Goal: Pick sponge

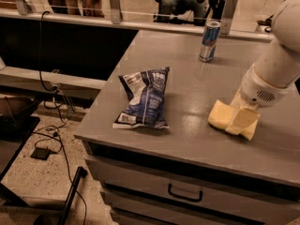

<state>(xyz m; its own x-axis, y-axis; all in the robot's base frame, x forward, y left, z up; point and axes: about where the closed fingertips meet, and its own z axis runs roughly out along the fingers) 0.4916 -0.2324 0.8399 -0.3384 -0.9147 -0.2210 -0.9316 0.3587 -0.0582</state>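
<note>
Floor, far left: speckled, pale. Black cables are trailed across it, and a small black box is laid among them.

Counter: grey, with a flat top slightly shiny under the light. A drawer is set below its front edge, fitted with a dark handle. A metal post is seen standing behind the back left corner.

Snack bag: blue, crumpled, printed in white. It is laid flat on the left part of the counter, near the front edge, with its long side running from front to back. A white label patch is shown at its near left corner.

Can: blue and silver, set upright at the far side of the counter, close to the back edge. It is kept well apart from the snack bag and from the sponge.

Sponge: pale yellow, flat, laid on the right part of the counter, to the right of the snack bag and apart from it. Its right side is overlapped by the gripper.

Gripper: pale yellow and blocky, carried at the end of a white arm that is brought in from the upper right. It is lowered to the counter top at the right side of the sponge, against it. Whether it is open or closed cannot be told.
</note>
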